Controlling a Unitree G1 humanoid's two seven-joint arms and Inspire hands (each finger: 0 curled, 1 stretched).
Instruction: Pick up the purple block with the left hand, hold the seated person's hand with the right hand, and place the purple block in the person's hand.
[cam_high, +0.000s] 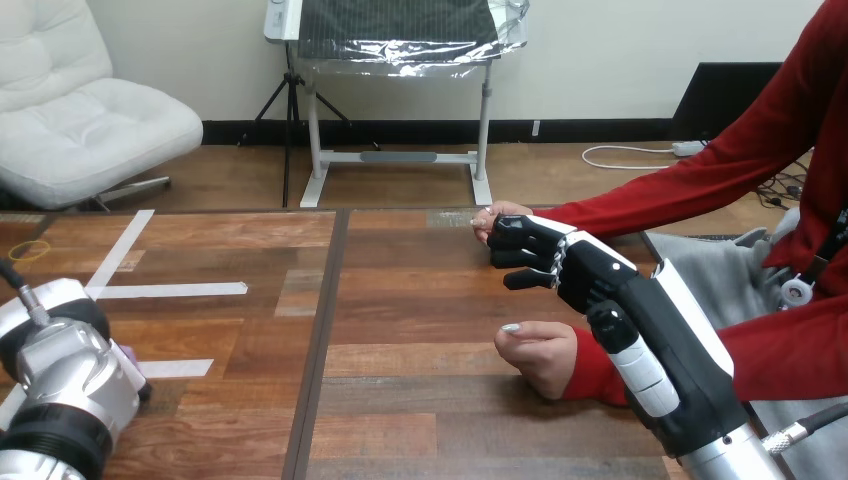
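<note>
My left forearm (60, 375) lies low over the table's left front and hides nearly all of my left hand (144, 390). A small sliver of the purple block (128, 352) peeks out at the forearm's right edge. My right hand (575, 270) is raised over the table's right side, overlapping the person's far hand (495, 220), whose fingertips show just beyond it. I cannot tell whether the two touch. The person's near hand (540, 355) rests as a loose fist on the table, below my right hand.
White tape strips (170, 290) mark the wooden table (400, 300) on the left. The person's red sleeves (650, 205) reach in from the right edge. A dark seam (325, 320) runs down the table's middle.
</note>
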